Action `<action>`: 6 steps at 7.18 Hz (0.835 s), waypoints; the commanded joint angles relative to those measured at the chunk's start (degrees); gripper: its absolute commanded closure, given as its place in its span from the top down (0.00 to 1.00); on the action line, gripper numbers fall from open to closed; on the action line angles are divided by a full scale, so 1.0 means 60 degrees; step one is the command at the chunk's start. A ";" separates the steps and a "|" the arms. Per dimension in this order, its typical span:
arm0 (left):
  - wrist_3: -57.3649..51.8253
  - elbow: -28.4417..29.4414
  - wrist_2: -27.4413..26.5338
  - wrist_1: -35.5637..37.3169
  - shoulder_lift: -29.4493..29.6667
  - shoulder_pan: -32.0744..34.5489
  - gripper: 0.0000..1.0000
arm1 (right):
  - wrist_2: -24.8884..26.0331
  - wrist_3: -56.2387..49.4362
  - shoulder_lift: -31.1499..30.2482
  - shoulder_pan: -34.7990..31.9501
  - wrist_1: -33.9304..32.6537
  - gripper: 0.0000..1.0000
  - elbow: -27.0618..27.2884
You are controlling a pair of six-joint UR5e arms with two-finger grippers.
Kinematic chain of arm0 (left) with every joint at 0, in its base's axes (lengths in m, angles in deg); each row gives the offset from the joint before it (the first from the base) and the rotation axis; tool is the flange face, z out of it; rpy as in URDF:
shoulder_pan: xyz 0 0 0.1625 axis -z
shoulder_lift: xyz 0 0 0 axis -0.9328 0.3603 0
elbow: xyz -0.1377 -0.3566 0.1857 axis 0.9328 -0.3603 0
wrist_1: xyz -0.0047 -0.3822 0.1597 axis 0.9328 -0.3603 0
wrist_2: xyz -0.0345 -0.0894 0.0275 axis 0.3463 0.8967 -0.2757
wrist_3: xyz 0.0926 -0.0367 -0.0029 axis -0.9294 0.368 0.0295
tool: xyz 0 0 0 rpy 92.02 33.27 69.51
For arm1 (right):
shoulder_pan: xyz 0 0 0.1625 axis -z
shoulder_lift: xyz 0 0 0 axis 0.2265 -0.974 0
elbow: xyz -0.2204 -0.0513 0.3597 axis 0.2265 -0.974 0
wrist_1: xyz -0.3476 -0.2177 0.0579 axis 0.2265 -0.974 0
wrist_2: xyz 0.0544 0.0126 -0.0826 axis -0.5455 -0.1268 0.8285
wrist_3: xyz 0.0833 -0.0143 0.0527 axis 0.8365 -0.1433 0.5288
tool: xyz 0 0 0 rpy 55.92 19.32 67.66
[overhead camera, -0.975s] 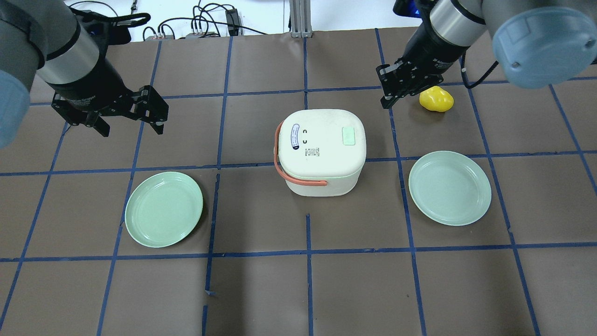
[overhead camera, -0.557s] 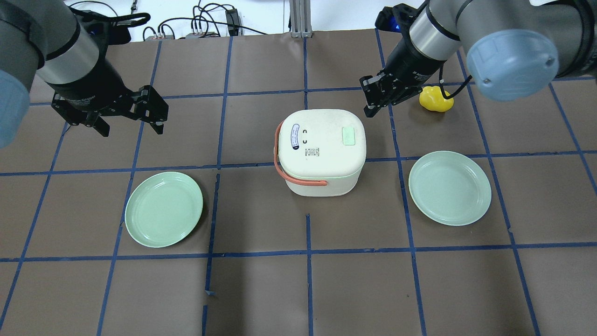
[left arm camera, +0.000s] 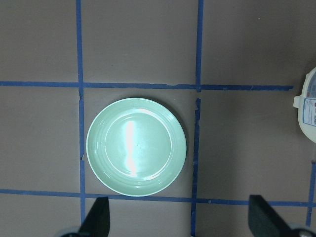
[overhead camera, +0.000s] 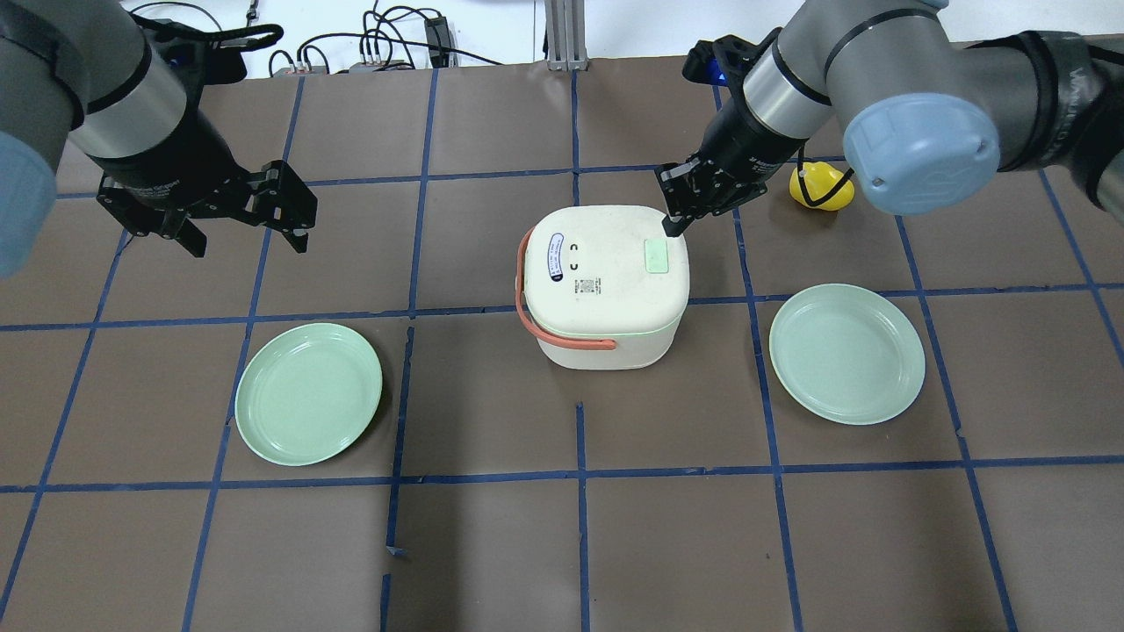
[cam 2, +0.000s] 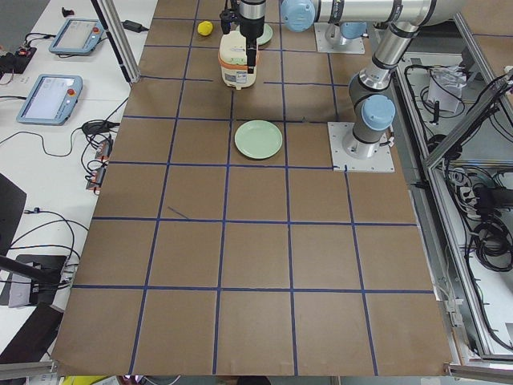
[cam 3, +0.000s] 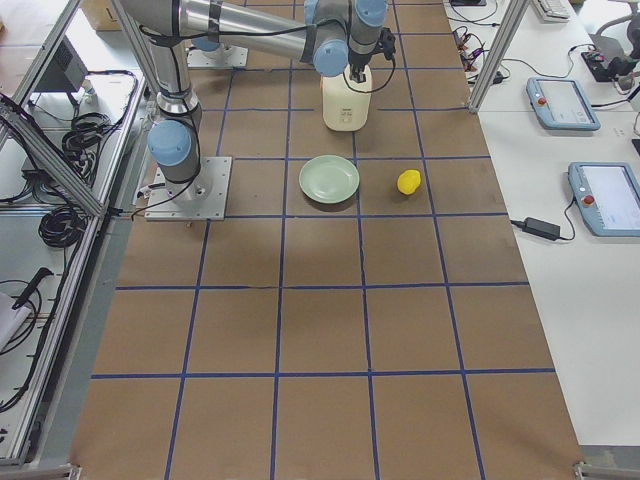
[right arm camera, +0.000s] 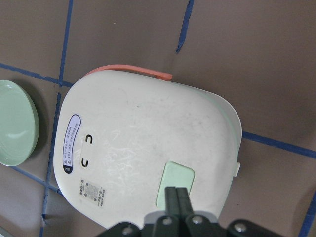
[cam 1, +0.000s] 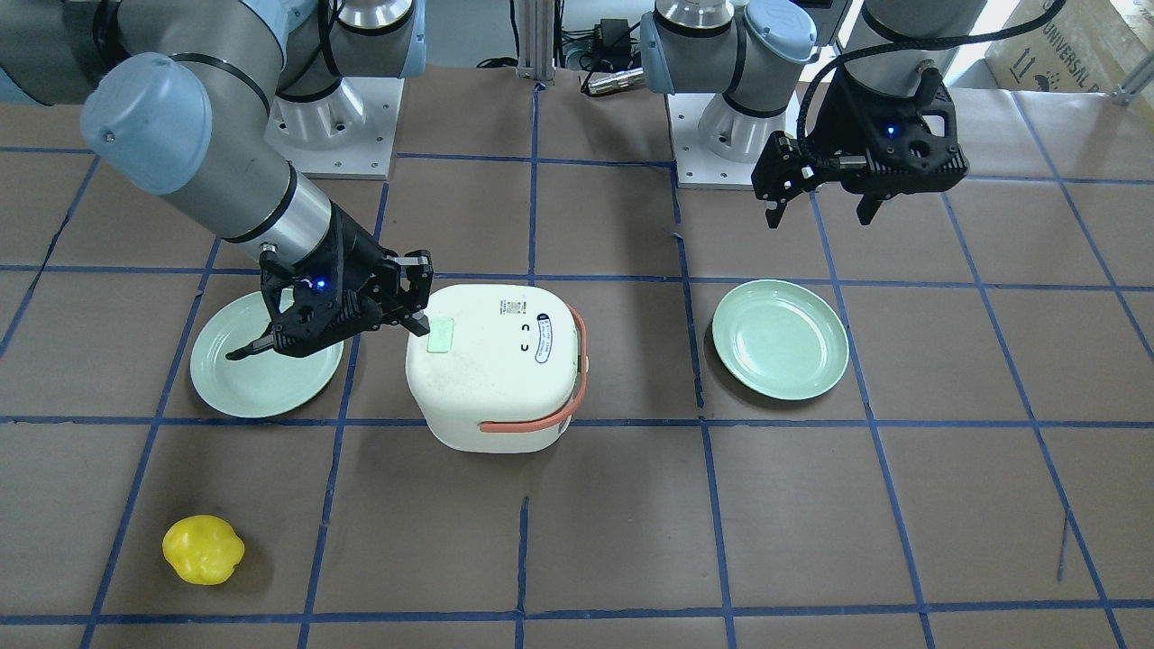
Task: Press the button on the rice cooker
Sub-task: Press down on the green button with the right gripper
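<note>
- The right gripper (overhead camera: 674, 224) has its two fingers pressed together into one tip, holding nothing. It hangs over the far right corner of the rice cooker's lid.
- That tip is just beside the pale green button (overhead camera: 656, 255). I can't tell whether it touches.
- The rice cooker (overhead camera: 601, 281) stands upright mid-surface, its orange handle (overhead camera: 524, 307) folded down on the side away from the right gripper.
- A yellow lumpy thing (overhead camera: 821, 186) lies close behind the right arm's wrist, partly hidden by it.
- One green plate (overhead camera: 847, 354) sits right of the cooker, another (overhead camera: 309, 393) left of it, each well apart from it with bare surface (overhead camera: 580, 544) between.
- The left gripper (overhead camera: 248, 230) is spread wide and carries nothing, high above the left plate's far side, well away from the cooker.
</note>
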 commanded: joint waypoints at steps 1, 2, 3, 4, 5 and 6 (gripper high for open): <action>0.0000 0.0000 0.0000 0.0000 0.0000 0.0000 1.00 | -0.0019 0.0018 0.0004 -0.0150 -0.0266 0.11 0.0277; 0.0000 0.0000 0.0000 0.0000 0.0000 0.0000 1.00 | -0.0062 0.0018 0.0004 -0.0181 -0.0384 0.11 0.0380; 0.0000 0.0000 0.0000 0.0000 0.0000 0.0000 1.00 | -0.0222 0.0032 0.0033 -0.0181 -0.0530 0.11 0.0410; 0.0000 0.0000 0.0000 0.0000 0.0000 0.0000 1.00 | -0.0224 0.0018 0.0076 -0.0181 -0.0560 0.11 0.0396; 0.0000 0.0000 0.0000 -0.0015 0.0000 0.0000 1.00 | -0.0224 0.0018 0.0077 -0.0181 -0.0677 0.12 0.0396; 0.0000 0.0000 0.0000 0.0000 0.0000 0.0000 1.00 | -0.0224 0.0018 0.0135 -0.0181 -0.0707 0.12 0.0396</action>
